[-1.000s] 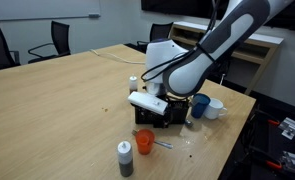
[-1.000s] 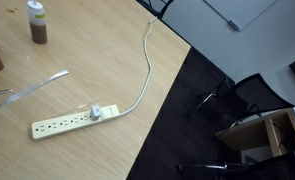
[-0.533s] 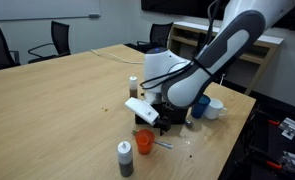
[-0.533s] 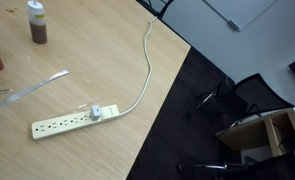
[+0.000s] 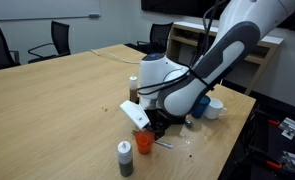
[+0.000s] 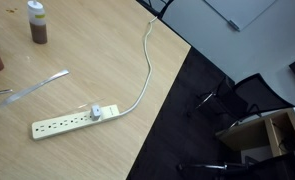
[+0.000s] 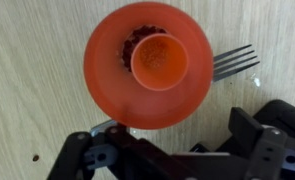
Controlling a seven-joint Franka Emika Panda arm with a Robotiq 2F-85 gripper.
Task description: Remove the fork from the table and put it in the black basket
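Arm [image 5: 202, 75] has dipped and swung a bit toward the near edge of the tabletop [image 5: 57, 100] since a second ago, so the wrist now hangs right over the orange cup [image 7: 147, 62]. Jaws look spread with nothing pinched, one on each side at the bottom of the wrist view. Fork [image 7: 233, 62] lies flat on the wood just beside the cup, tines poking out past its rim. In an exterior view a grey shaker [image 5: 125, 158] stands closest to the near edge, and a white mug [image 5: 216, 107] sits further back.
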